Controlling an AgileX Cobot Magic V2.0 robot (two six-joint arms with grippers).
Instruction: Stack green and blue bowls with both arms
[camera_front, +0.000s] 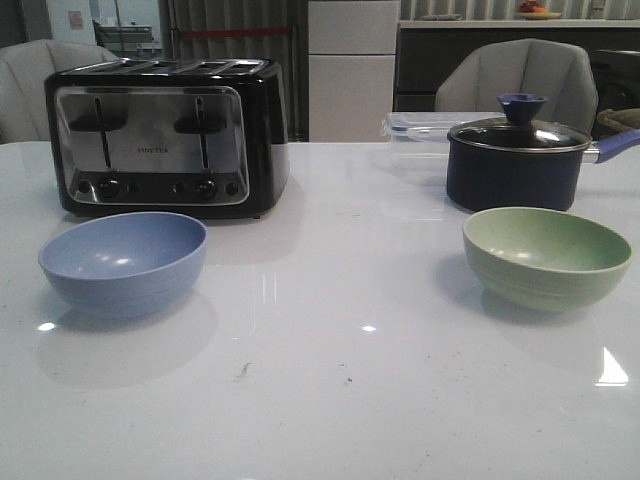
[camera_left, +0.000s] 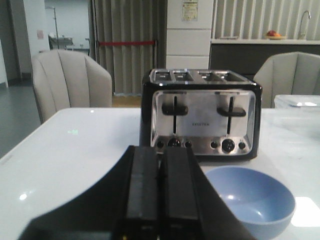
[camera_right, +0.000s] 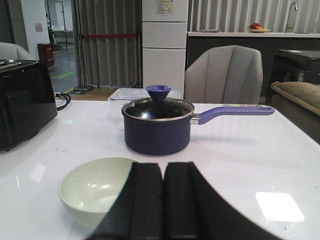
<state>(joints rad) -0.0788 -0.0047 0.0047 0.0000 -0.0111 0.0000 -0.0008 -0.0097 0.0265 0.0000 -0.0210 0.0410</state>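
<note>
Right gripper (camera_right: 163, 200) hides part of the green bowl (camera_right: 92, 190); pot handle (camera_front: 620, 145) is cropped

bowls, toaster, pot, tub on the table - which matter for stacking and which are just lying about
Part of the job:
- blue bowl
- green bowl
- left gripper, shut
- right gripper, shut

Just lying about:
- toaster
- navy pot with lid
- clear plastic container
</note>
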